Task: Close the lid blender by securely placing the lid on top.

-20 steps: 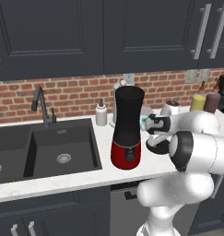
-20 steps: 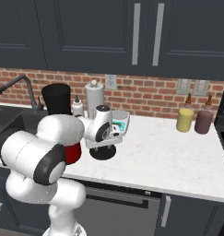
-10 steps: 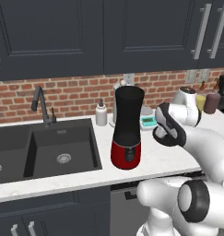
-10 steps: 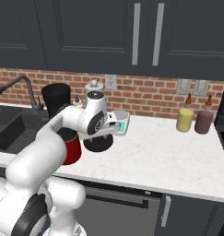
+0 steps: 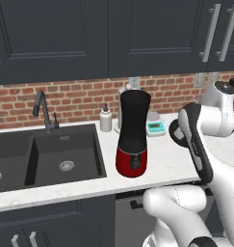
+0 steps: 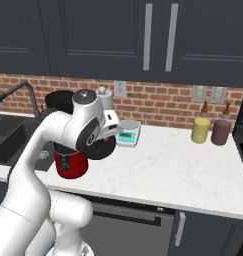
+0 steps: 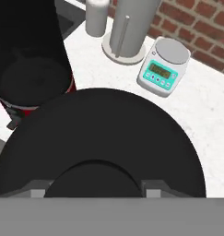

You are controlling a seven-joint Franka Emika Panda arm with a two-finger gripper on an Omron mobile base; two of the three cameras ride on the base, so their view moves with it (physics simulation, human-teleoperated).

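Step in hand: I am carrying the lid through the air toward the blender; it is not yet over the jar.
My jaws: set wide apart and clamped on the lid, I judge at its central knob, with my finger tips showing at either side of it in the hand view.
Lid: a black disc hanging under my gripper, level with the jar's lower half and just beside it on the right.
Blender: upright on the white counter by the sink, mouth open, red base below.
Next move: lift above the rim, shift left until the disc sits centred over the mouth, then lower it flat and press.
In the way: the jar wall itself, if I slide across too low.
Nearby: a small kitchen scale, a paper towel holder and a soap bottle behind the blender; two jars well apart to the right.
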